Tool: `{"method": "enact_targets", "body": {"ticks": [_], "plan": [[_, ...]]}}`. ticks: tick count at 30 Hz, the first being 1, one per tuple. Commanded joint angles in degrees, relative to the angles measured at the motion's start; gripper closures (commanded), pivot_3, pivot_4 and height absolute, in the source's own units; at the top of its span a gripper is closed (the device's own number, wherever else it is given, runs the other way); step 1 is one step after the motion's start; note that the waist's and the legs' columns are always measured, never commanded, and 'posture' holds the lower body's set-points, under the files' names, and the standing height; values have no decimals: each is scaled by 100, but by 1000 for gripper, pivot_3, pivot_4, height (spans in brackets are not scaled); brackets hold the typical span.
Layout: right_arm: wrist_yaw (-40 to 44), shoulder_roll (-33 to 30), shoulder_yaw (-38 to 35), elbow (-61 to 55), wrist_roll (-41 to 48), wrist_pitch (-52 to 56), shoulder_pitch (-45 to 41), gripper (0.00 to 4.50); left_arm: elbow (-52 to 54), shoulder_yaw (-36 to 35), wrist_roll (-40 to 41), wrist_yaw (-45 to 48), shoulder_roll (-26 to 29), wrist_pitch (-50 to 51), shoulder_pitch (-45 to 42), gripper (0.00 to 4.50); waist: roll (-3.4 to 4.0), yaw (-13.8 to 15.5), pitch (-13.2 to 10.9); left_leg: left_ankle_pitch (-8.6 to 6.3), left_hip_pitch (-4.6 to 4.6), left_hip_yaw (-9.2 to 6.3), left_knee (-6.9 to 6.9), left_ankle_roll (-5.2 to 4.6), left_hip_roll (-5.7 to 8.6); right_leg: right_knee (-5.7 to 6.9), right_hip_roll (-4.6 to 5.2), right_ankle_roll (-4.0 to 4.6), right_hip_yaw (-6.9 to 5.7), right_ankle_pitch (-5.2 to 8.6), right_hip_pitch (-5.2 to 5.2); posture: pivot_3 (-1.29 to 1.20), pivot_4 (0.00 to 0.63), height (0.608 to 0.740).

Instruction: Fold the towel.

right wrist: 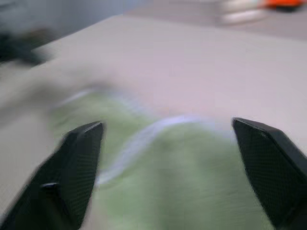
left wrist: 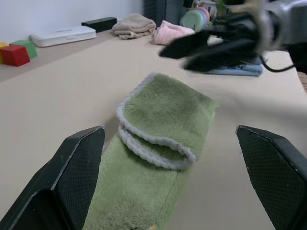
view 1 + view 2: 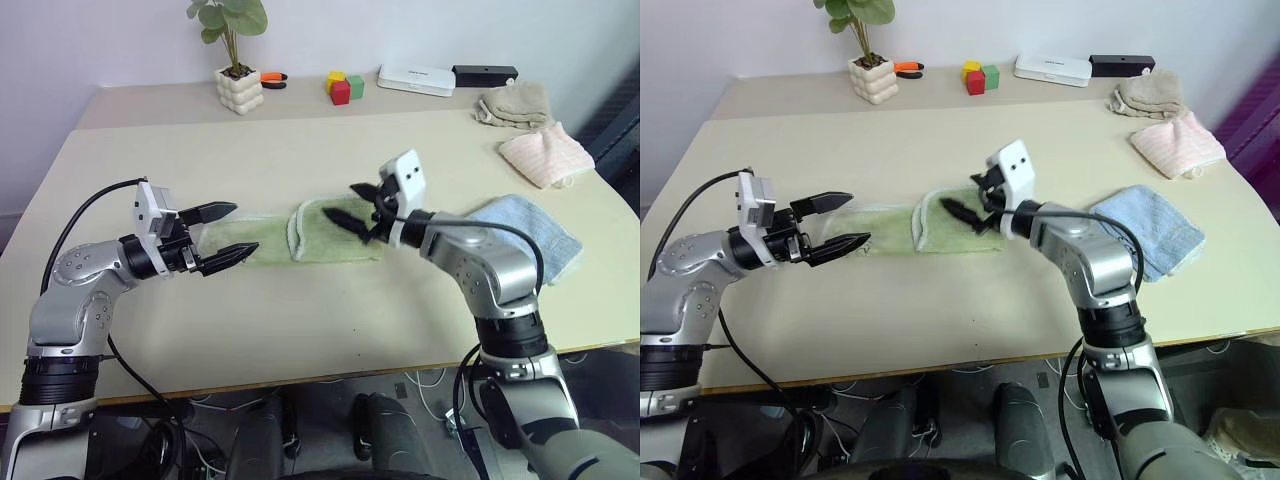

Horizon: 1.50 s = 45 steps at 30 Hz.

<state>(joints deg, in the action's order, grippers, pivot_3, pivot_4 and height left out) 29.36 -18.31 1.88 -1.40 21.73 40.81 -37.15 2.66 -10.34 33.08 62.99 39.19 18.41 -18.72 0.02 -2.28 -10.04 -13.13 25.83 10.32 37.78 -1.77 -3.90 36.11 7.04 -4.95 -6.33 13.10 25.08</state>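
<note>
The light green towel [image 3: 320,240] lies flat in the middle of the table. Its right end is folded back over itself, and the white-edged flap [image 2: 158,143] ends near the towel's middle. My left gripper [image 3: 245,230] hovers over the towel's left end, pointing right, open and empty. My right gripper [image 3: 342,202] hangs just above the folded right part, pointing left, open with nothing between its fingers. In the right wrist view the towel [image 1: 182,172] lies below the spread fingers. The left wrist view shows the right gripper [image 2: 206,45] beyond the fold.
A light blue cloth [image 3: 530,235] lies right of the towel, under my right forearm. A pink cloth [image 3: 545,155] and a beige cloth [image 3: 515,105] sit at the back right. A potted plant [image 3: 238,70], coloured blocks [image 3: 342,88] and a white box [image 3: 415,78] line the far edge.
</note>
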Motion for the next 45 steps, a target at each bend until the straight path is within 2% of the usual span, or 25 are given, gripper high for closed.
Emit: {"method": "enact_targets", "body": {"ticks": [1,4,5,11,15,18,21,23,25,29,33,36,40,42,45], "plan": [[-207,249,-24,372,-234,-525,-41,2412,126,-76,9,-8,20,-91,-36,0,0,-15,0,1,1,7,-1,1,0,1,0,-1,1,-1,3,0,150,740],[-164,434,115,648,-406,-924,104,4112,164,-92,15,-17,35,-82,11,0,0,-27,0,7,1,23,-7,8,-1,3,-1,-2,2,-1,8,0,150,740],[-135,488,128,739,-422,-1021,146,4451,170,-96,17,-18,38,-81,18,0,0,-26,0,9,0,24,-8,10,-1,4,-1,-2,2,-1,8,0,150,740],[-75,529,772,1879,-1322,-2266,613,4451,303,-134,40,-95,55,-32,161,0,0,-16,0,11,-3,24,-8,12,0,2,-2,-2,2,0,1,0,150,740],[-235,657,841,2106,-1597,-2626,625,4451,491,-189,161,-280,56,225,386,0,-9,-32,7,6,-30,24,-13,27,-3,2,-4,-2,5,0,-15,0,150,740],[-103,674,896,2066,-1670,-2846,582,4451,1033,-213,392,-825,-267,566,801,0,-10,-38,8,6,-43,14,-21,33,-4,0,-4,-1,11,0,-21,0,150,740],[-15,724,720,1964,-1518,-2911,492,3726,1532,-339,776,-1544,-635,1126,1200,0,-12,-35,9,13,-45,13,-25,24,-4,1,-3,-2,17,0,-21,0,150,740],[-68,757,566,1900,-1438,-2915,438,2865,1762,-587,1305,-2042,-813,1671,1365,0,-13,-32,8,17,-45,10,-26,24,-4,2,-4,-2,16,0,-21,0,150,740],[-8,769,505,1807,-1393,-2913,426,1719,1913,-780,1539,-2337,-869,1890,1535,0,-14,-22,8,19,-44,3,-25,27,-4,4,-6,-1,15,0,-21,0,150,740],[190,735,490,1529,-1274,-2850,395,28,1924,-1296,1933,-2897,-914,2205,1841,0,-13,-28,8,18,-44,1,-28,28,-3,2,-6,-1,15,0,-21,0,150,740],[515,642,420,1210,-1025,-2647,358,28,1985,-1698,2165,-3643,-1098,2349,1993,0,-14,-15,8,18,-44,-1,-31,28,-3,2,-6,0,14,1,-19,0,150,740],[1273,203,373,455,-517,-2080,390,28,2305,-2088,3109,-4517,-1390,2776,2372,0,-14,-18,7,17,-43,-5,-32,28,-9,1,-1,0,15,0,-20,0,150,740],[2140,-614,367,-412,-104,-1628,431,28,2592,-2125,4251,-5625,-1681,3075,2791,0,-16,9,6,-5,-39,-16,-31,3,-4,-1,8,2,8,1,-22,0,150,740],[2389,-919,398,-682,0,-1444,460,28,2706,-2072,4680,-6005,-1762,3067,2915,0,-18,11,8,-13,-42,-25,-31,3,-4,-2,8,18,3,11,-26,0,150,740],[2385,-1033,433,-757,-10,-1348,440,28,2689,-1931,5316,-6653,-1889,2940,2984,0,-21,8,9,-13,-44,-33,-30,5,-3,-2,8,22,-1,13,-31,0,150,740]]}}
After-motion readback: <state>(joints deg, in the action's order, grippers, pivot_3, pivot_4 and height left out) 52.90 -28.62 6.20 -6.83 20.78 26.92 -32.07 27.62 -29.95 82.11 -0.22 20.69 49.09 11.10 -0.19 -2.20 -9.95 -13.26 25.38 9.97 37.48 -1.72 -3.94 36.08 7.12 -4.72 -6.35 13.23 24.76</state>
